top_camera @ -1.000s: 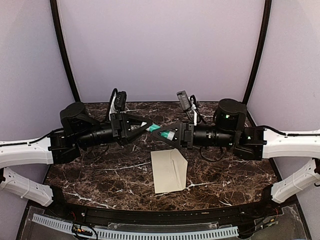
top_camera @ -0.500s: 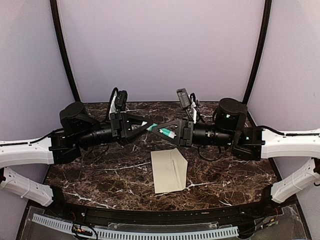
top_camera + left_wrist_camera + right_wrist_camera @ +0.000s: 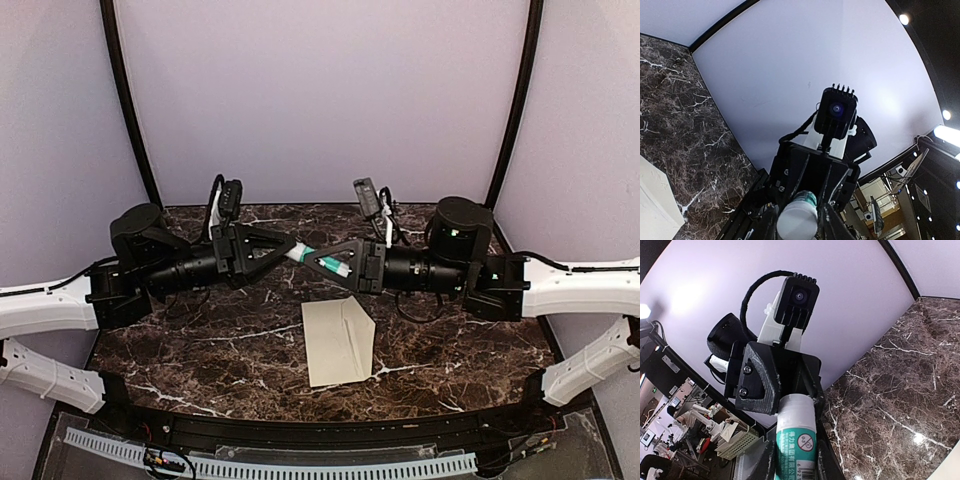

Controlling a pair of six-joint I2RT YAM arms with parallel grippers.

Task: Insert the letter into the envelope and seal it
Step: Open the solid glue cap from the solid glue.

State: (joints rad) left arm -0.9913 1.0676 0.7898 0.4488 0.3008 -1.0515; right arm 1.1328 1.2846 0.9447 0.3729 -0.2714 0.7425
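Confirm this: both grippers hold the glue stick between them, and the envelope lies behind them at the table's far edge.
Not behind: the top external view shows the envelope on the table's near half, in front of the held glue stick.

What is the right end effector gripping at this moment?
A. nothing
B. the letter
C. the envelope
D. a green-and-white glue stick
D: the glue stick, with its green label, sits clamped in the right end effector, while the envelope lies flat on the table.
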